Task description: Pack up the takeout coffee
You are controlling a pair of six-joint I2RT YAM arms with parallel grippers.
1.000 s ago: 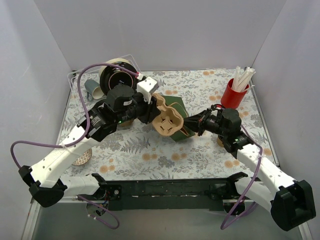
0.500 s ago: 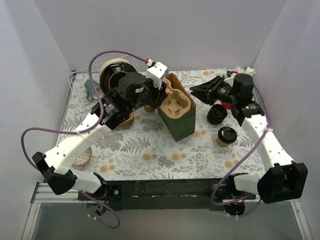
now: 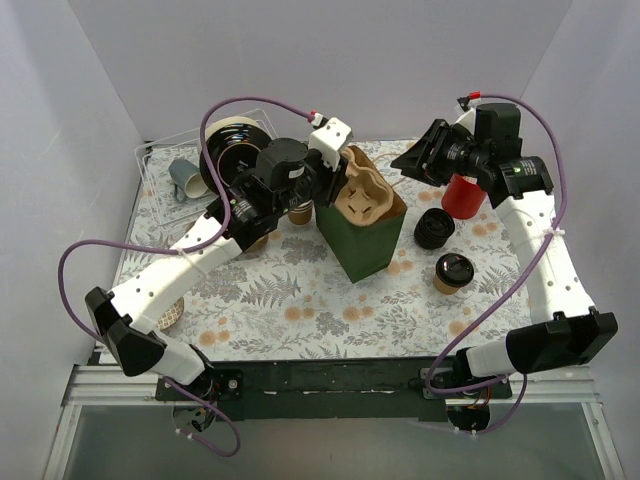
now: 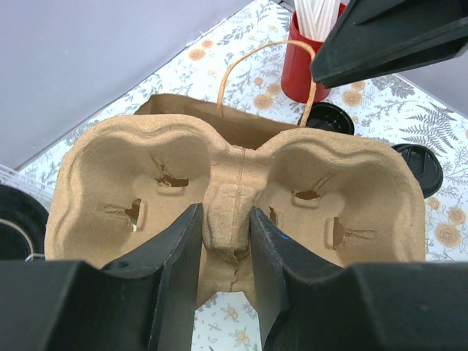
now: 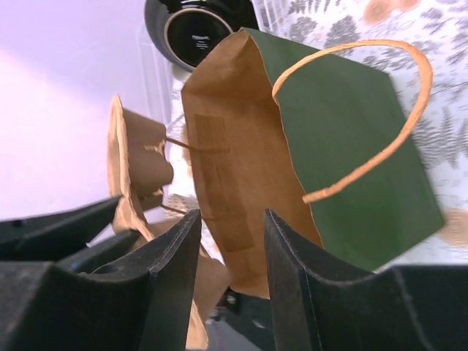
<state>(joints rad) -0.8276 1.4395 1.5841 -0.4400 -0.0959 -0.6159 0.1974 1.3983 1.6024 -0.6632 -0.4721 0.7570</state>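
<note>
Clamping left gripper [image 4: 223, 223] on centre ridge of cup carrier [image 4: 146, 172], holding it over mouth of green bag [image 3: 366, 245]. Hovering right gripper [image 5: 230, 223] far right, jaws apart, gripping nothing. Leaving takeout coffee [image 3: 452, 272] upright on table [image 3: 300, 300], right of bag and nearer, apart from it.

From above, cup carrier [image 3: 362, 200] hides the bag [image 3: 366, 250] mouth
</note>
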